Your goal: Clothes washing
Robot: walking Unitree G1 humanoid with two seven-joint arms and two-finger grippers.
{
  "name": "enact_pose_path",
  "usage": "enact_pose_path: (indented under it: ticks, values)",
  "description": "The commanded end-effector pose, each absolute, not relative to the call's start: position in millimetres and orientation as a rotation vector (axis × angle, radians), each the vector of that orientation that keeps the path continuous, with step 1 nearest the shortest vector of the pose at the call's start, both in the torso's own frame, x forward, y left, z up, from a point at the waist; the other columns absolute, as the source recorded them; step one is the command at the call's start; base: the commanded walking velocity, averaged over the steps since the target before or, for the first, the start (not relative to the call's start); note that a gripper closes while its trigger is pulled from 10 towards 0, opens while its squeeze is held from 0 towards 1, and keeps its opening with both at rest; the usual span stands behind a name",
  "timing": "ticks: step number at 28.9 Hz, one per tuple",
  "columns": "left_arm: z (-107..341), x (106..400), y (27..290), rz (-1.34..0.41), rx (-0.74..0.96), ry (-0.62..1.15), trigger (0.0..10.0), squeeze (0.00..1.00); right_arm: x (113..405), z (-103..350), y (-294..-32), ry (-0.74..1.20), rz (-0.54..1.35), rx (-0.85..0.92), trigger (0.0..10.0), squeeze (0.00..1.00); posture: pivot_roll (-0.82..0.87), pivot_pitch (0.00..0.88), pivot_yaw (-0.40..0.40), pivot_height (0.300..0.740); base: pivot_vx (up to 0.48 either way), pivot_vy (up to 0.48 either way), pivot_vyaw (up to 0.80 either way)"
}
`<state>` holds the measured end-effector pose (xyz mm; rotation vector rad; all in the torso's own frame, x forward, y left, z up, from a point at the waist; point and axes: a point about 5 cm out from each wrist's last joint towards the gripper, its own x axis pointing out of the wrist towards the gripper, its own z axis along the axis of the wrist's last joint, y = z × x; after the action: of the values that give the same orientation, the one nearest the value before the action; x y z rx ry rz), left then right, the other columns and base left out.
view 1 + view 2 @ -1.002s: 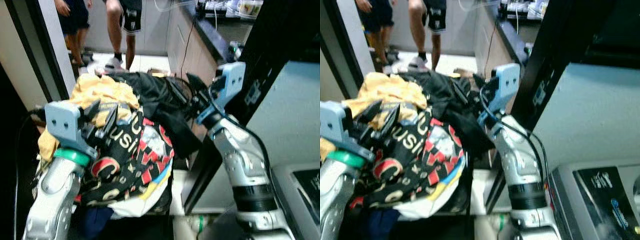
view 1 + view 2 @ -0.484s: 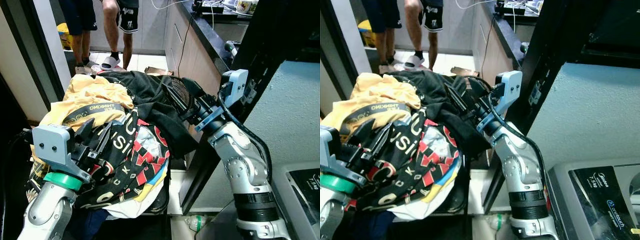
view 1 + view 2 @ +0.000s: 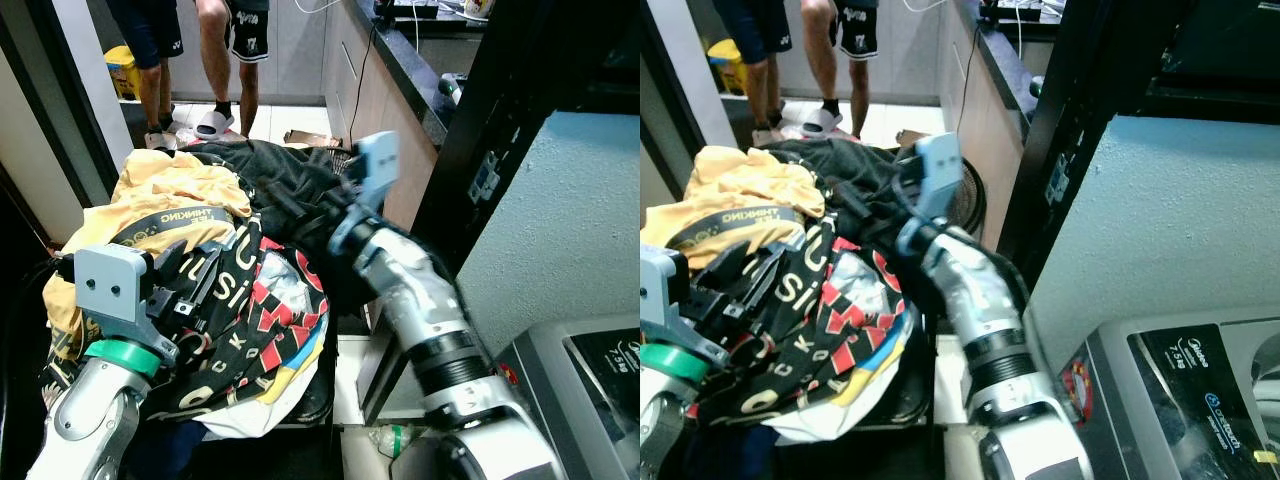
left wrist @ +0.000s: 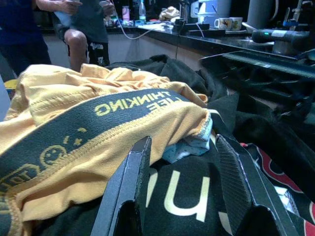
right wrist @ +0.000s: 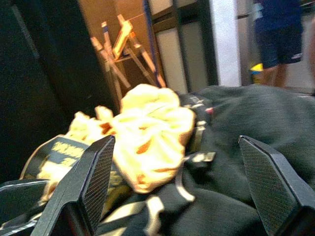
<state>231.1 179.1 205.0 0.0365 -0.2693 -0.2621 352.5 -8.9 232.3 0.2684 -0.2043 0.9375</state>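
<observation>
A heap of laundry lies in front of me: a yellow shirt (image 3: 170, 195) at the back left, a black garment (image 3: 270, 170) behind it, and a black, red and white patterned garment (image 3: 270, 320) in front. My left gripper (image 4: 184, 167) is open at the heap's near left. Its fingers (image 3: 195, 280) rest on the patterned garment, just short of the yellow shirt's black band (image 4: 123, 105). My right gripper (image 5: 182, 187) is open wide and reaches across the black garment (image 5: 246, 113) toward the yellow shirt (image 5: 152, 128). Neither gripper holds anything.
A grey washing machine (image 3: 1180, 380) stands at the lower right under a pale wall. A black post (image 3: 490, 150) and a dark counter (image 3: 410, 60) rise to the right of the heap. Two people's legs (image 3: 225, 60) stand on the tiled floor beyond.
My right arm has swung left from beside the black post to over the black garment. The left gripper has stayed on the patterned garment. The camera has shifted a little.
</observation>
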Motion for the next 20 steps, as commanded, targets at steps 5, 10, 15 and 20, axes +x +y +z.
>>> enact_pose_path:
  ticks: [5,10,15,20]
  values:
    - [202,229,179,-0.260,0.050,-0.249,10.0,0.00,350,221,3,-0.168,0.974,0.236,10.0,0.00,0.09,0.029,-0.004,0.740,0.000,0.000,0.00]
    - [202,229,178,-0.263,0.050,-0.241,10.0,0.00,346,214,9,-0.168,1.059,0.193,10.0,0.00,0.09,0.033,-0.004,0.740,0.000,0.000,0.00]
    - [201,229,177,-0.264,0.050,-0.232,10.0,0.00,335,207,17,-0.151,1.158,0.174,10.0,0.00,0.08,0.034,0.001,0.740,0.000,0.000,0.00]
    - [201,231,175,-0.272,0.050,-0.228,10.0,0.00,324,202,25,-0.151,1.256,0.138,10.0,0.00,0.08,0.031,0.009,0.740,0.000,0.000,0.00]
